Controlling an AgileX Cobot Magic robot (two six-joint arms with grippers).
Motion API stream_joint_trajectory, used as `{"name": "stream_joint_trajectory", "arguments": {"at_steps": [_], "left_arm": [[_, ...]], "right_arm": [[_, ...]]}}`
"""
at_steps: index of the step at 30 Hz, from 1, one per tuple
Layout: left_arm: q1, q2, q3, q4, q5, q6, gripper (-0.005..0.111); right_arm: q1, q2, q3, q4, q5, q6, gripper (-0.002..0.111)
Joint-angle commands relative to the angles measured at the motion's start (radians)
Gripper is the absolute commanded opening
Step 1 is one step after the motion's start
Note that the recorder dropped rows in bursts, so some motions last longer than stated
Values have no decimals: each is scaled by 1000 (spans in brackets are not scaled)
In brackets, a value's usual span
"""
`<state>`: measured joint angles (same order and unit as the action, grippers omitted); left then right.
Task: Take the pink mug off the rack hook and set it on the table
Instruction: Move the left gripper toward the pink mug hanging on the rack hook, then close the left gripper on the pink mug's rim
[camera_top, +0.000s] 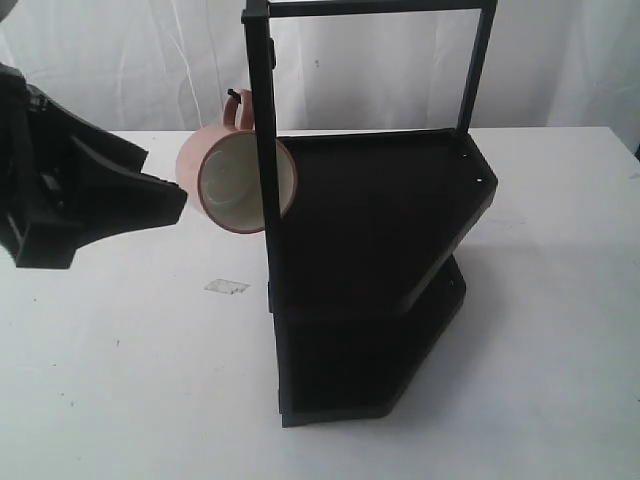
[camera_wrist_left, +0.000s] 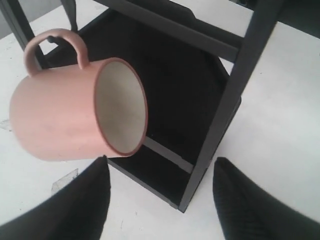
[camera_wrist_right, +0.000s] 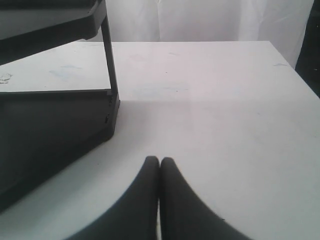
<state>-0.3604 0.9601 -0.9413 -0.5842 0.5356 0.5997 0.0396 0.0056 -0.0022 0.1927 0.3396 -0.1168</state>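
The pink mug (camera_top: 222, 172) hangs by its looped handle from the rack hook (camera_top: 236, 96) on the black rack's front post, its cream inside facing the camera. In the left wrist view the pink mug (camera_wrist_left: 75, 110) lies on its side in the air, handle up. My left gripper (camera_top: 165, 195) is open just left of the mug, and its two black fingers stand wide apart below the mug (camera_wrist_left: 160, 192), nothing between them. My right gripper (camera_wrist_right: 160, 162) is shut and empty above the white table (camera_wrist_right: 225, 110); it does not show in the exterior view.
The tall black rack (camera_top: 380, 270) with two shelves stands mid-table, and its post (camera_wrist_left: 225, 100) is close to the mug's rim. A small scrap of clear tape (camera_top: 227, 287) lies on the white table (camera_top: 120, 380) below the mug.
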Motion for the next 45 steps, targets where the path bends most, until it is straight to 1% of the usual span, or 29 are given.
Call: {"name": "stream_joint_trajectory", "arguments": {"at_steps": [1,4,13,23,33,37,39,42,45], "left_arm": [[-5,9,-6,2,-32,-81,59],[-5,30,-6,20,-46,-90,56],[-5,106,-6,35,-149,-88,56],[-5,181,-6,40,-215,-81,56],[-13,220,-6,40,-254,-81,56],[-13,220,-6,40,-264,-81,53],[-13,220,-6,49,-277,-81,51],[-13,220,-6,58,-290,-81,51],[-13,220,-6,114,-312,-95,51]], "right_arm": [[-3,-6,2,-7,-4,2,0],[-3,-6,2,-7,-4,2,0],[-3,-6,2,-7,-4,2,0],[-3,-6,2,-7,-4,2,0],[-3,-6,2,-7,-4,2,0],[-3,-6,2,-7,-4,2,0],[-3,-6,2,-7,-4,2,0],[-3,-6,2,-7,-4,2,0],[-3,-6,2,-7,-4,2,0]]}}
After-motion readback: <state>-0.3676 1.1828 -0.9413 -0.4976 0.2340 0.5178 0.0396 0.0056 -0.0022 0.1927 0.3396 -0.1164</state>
